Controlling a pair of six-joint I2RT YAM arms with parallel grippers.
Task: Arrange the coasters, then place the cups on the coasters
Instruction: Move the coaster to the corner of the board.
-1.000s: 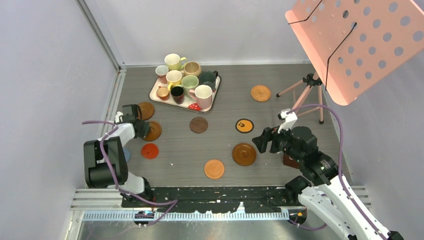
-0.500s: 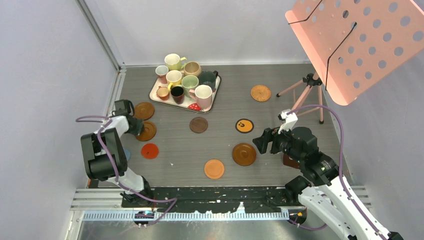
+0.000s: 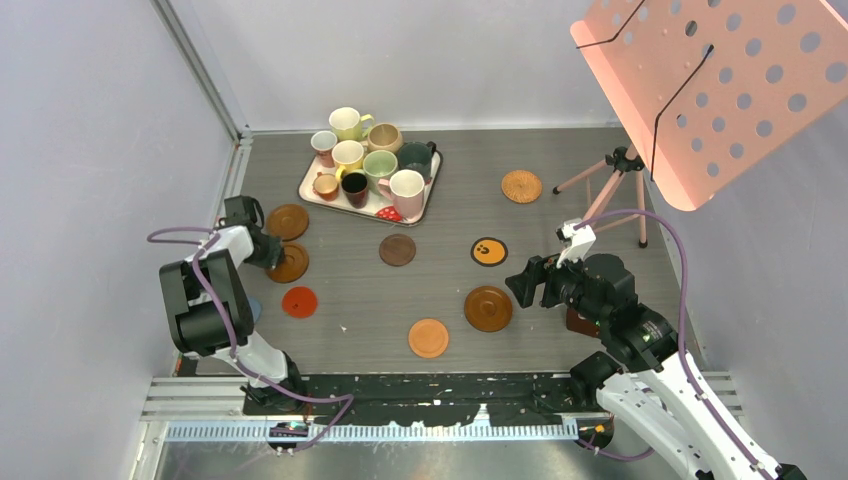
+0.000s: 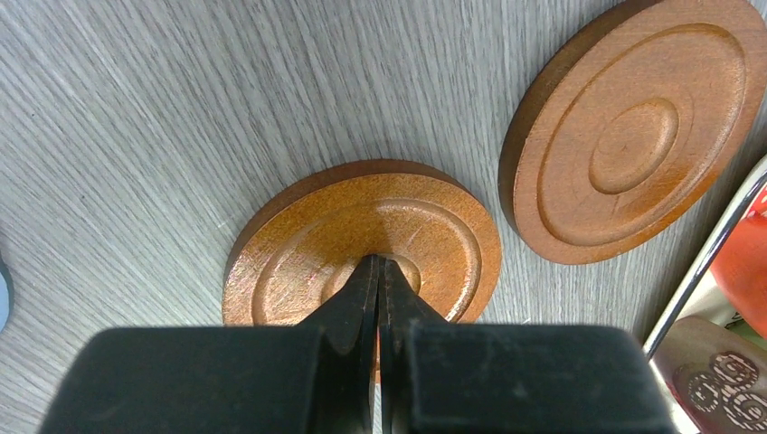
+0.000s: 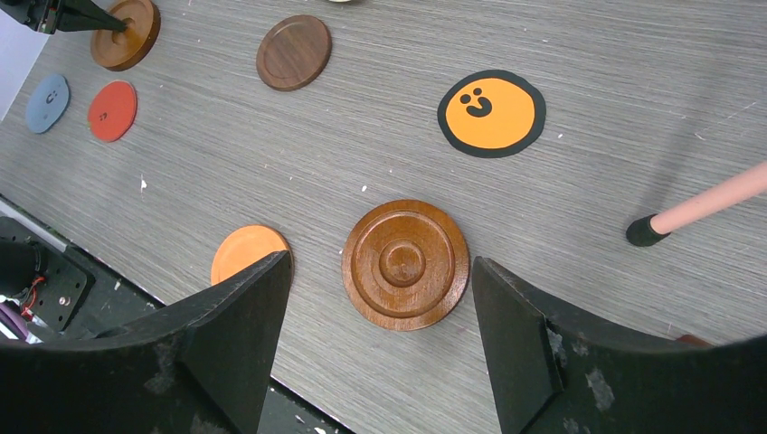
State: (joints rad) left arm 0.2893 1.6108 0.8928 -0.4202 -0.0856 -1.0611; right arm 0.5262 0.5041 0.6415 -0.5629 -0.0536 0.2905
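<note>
The ringed wooden coaster [image 4: 298, 262] lies flat on the tabletop [image 3: 450, 215] at its left side, grooved face up. Being round, it has no long axis to speak of. Over the last second it has slid a little toward 9 o'clock in the top view, carried by the left pincer [image 4: 378, 264], whose fingers are pressed together with their tips on the centre boss (a drag, not a grasp). So arranging looks under way. Its twin coaster [image 4: 633, 136] sits just beside it at 12 o'clock, not touching. The cups [image 3: 380, 165] crowd the tray [image 3: 305, 188] at 1 o'clock, none placed yet. Across the tabletop the right pincer [image 5: 380, 271] hangs spread above another wooden coaster [image 5: 425, 298], unmoved.
</note>
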